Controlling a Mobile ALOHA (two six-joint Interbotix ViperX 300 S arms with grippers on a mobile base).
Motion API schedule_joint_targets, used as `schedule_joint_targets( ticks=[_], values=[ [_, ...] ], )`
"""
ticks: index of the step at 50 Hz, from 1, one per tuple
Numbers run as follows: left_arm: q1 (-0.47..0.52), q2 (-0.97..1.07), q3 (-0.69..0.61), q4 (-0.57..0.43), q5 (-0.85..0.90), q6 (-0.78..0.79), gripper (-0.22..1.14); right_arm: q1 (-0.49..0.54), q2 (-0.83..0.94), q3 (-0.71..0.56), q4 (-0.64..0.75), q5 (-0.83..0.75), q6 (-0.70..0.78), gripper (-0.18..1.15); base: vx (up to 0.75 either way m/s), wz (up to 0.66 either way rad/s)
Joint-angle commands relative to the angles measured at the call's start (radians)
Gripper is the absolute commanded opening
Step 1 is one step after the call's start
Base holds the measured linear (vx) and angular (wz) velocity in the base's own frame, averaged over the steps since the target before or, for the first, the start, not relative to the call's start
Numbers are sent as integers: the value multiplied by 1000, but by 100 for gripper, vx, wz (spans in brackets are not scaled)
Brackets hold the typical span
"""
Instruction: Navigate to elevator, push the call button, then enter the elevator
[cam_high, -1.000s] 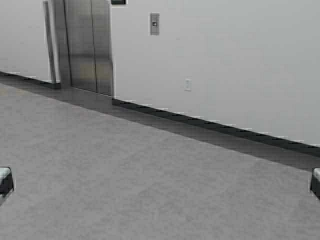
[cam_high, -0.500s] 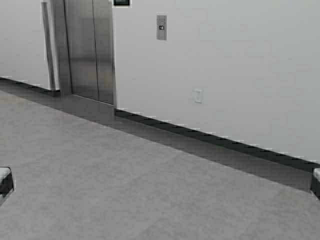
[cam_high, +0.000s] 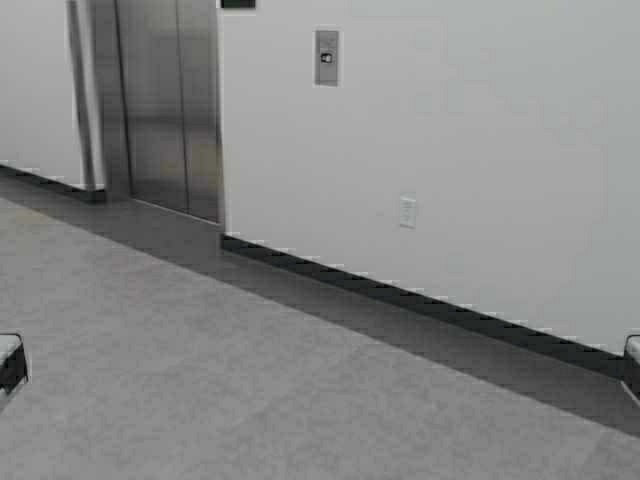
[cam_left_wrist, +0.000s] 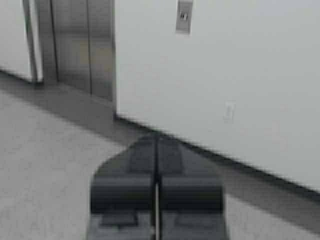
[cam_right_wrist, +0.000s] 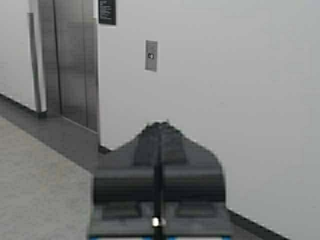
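Both arms ride high and forward, the left gripper (cam_left_wrist: 156, 197) and right gripper (cam_right_wrist: 158, 190) each pressed closed and holding nothing. Across the grey floor (cam_high: 200, 380), the call button (cam_high: 327, 57) sits on the white wall just right of the closed elevator (cam_high: 165, 110). The robot seems mid-approach; next it must drive nearer and raise an arm.

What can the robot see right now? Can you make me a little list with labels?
elevator: steel doors shut, far left on the wall
call button: grey plate on the white wall, right of the doors
outlet plate: small, white, lower on the wall
floor: grey, with a dark strip along the wall
left pincer: shut, held out in front
right pincer: shut, held out in front
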Motion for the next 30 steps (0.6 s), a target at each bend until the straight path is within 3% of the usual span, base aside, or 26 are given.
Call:
schedule_joint_targets(
  ticks=[1, 14, 30],
  values=[
    [0, -5, -14, 3, -6, 0, 3, -2, 12, -20, -3, -8, -2, 4, 68, -9],
    [-2, 2, -8, 2, -6, -2, 3, -2, 26, -26, -2, -14, 5, 4, 67, -11],
    [0, 21, -15, 2, -6, -6, 3, 0, 18, -18, -3, -20, 3, 4, 65, 10]
  ],
)
